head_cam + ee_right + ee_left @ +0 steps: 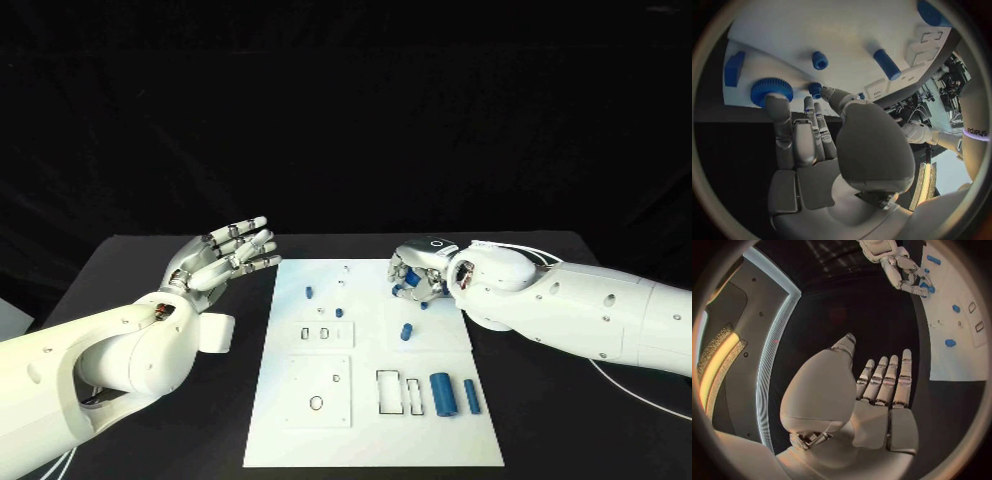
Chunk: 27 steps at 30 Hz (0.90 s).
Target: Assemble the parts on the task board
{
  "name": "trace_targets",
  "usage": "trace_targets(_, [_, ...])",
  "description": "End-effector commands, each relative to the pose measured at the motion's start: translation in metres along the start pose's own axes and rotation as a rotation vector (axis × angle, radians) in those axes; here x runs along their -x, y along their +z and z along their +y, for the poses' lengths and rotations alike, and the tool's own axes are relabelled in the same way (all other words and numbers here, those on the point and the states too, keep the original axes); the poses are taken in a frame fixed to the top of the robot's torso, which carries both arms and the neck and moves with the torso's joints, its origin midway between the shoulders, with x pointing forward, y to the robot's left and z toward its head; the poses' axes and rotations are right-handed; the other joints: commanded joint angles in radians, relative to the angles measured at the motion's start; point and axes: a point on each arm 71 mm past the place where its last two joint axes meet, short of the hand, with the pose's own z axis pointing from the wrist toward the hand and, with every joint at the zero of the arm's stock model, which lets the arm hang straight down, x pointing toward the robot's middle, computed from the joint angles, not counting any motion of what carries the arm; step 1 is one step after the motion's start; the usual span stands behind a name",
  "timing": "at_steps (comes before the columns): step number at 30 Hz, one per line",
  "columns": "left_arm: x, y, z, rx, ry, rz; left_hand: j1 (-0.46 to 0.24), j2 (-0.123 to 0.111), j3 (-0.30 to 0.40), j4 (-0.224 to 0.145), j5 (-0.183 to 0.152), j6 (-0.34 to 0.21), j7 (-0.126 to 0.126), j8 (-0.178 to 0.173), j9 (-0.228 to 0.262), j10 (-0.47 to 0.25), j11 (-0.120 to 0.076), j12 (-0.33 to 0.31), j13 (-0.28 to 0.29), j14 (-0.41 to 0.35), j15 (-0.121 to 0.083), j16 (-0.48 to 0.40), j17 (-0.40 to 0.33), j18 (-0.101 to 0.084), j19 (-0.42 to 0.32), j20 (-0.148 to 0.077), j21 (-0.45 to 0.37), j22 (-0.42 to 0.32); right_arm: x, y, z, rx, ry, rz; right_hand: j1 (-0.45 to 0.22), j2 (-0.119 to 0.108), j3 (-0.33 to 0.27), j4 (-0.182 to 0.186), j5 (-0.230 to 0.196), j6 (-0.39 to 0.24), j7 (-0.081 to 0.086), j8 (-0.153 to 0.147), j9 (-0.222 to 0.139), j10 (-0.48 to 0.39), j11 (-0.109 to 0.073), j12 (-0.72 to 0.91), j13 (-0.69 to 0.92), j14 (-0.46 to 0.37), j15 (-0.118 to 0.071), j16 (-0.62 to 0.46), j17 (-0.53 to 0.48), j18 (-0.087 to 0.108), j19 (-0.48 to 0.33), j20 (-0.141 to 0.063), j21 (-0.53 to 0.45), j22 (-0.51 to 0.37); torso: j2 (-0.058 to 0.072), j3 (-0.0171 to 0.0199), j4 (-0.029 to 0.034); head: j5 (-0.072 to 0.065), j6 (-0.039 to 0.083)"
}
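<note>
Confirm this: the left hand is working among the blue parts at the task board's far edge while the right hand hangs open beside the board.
Sides swapped. The head view shows the right hand among the blue parts at the task board's far edge, fingers touching them; the left hand hangs open beside the board.

A robotics lab or test cell: a black tabletop [159,270] stands before a black curtain backdrop [346,110] from 9 to 3 o'clock, and a white task board [368,440] with cut-out slots lies centred like a bench fixture.
</note>
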Motion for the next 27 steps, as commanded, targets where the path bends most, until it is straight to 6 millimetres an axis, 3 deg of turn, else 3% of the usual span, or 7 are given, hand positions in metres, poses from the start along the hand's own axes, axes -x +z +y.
trace_targets(1, [-0.0016,0.0006,-0.0021,-0.012,-0.012,0.015,-0.001,0.011,0.006,-0.002,-0.006,0.005,0.107,0.003,0.001,0.004,0.001,0.004,0.001,0.005,0.0,0.005,0.001,0.02,0.004,-0.001,0.003,-0.002,-0.0001,0.0005,0.0015,0.006,-0.017,-0.001,0.004,0.0,0.007,0.003,0.004,0.007,0.0,0.005,0.002,0.007,-0.003,0.001,0.001,0.042,-0.001,0.009,0.004,-0.012,0.006,-0.002,0.008,0.006,0.002,-0.0001,0.0015,-0.002,0.0])
trace_targets(14, [-0.0038,0.0003,-0.0019,-0.007,-0.015,0.023,-0.001,0.011,0.006,-0.002,-0.006,0.006,0.107,0.004,0.001,0.006,0.001,0.004,0.001,0.005,0.0,0.004,0.001,0.02,0.004,-0.001,0.003,-0.002,-0.006,0.004,-0.0006,-0.005,-0.02,0.032,0.001,0.008,0.016,0.009,-0.003,0.017,0.0,0.013,0.011,0.028,-0.007,0.004,0.005,0.04,-0.004,0.02,0.01,-0.014,0.008,-0.004,0.029,0.033,0.004,-0.0029,0.0025,-0.003,-0.002])
trace_targets(17, [-0.0039,0.0003,-0.0019,-0.006,-0.016,0.023,-0.001,0.011,0.006,-0.002,-0.006,0.006,0.107,0.004,0.001,0.006,0.001,0.004,0.001,0.005,0.0,0.004,0.001,0.02,0.004,-0.001,0.003,-0.002,-0.007,0.0041,-0.0012,-0.007,-0.021,0.036,0.001,0.011,0.02,0.011,-0.003,0.021,-0.001,0.017,0.014,0.034,-0.008,0.005,0.005,0.04,-0.005,0.024,0.014,-0.016,0.01,-0.004,0.037,0.044,0.005,-0.0016,0.0019,-0.003,-0.002])
trace_targets(21, [-0.004,0.0004,-0.0018,-0.006,-0.016,0.023,0.0,0.011,0.007,-0.002,-0.007,0.008,0.107,0.005,0.002,0.007,0.0,0.004,0.001,0.004,0.0,0.004,0.001,0.02,0.005,-0.001,0.003,-0.002,-0.0074,0.0044,-0.0001,-0.005,-0.029,0.034,0.002,0.013,0.023,0.011,-0.004,0.029,-0.004,0.022,0.019,0.046,-0.011,0.006,0.007,0.04,-0.007,0.03,0.018,-0.017,0.011,-0.005,0.047,0.056,0.006,-0.0029,0.0006,-0.002,-0.002])
trace_targets(27, [-0.0035,0.0007,-0.0015,-0.004,-0.015,0.022,0.0,0.012,0.008,-0.002,-0.007,0.008,0.106,0.005,0.001,0.008,0.0,0.004,0.001,0.003,0.0,0.003,0.0,0.02,0.005,-0.001,0.003,-0.002,-0.0072,0.0044,0.0026,0.001,-0.033,0.022,0.004,0.014,0.026,0.01,-0.004,0.035,-0.008,0.028,0.023,0.057,-0.015,0.007,0.009,0.04,-0.01,0.035,0.024,-0.019,0.014,-0.007,0.059,0.072,0.006,-0.0018,0.0032,-0.004,-0.003])
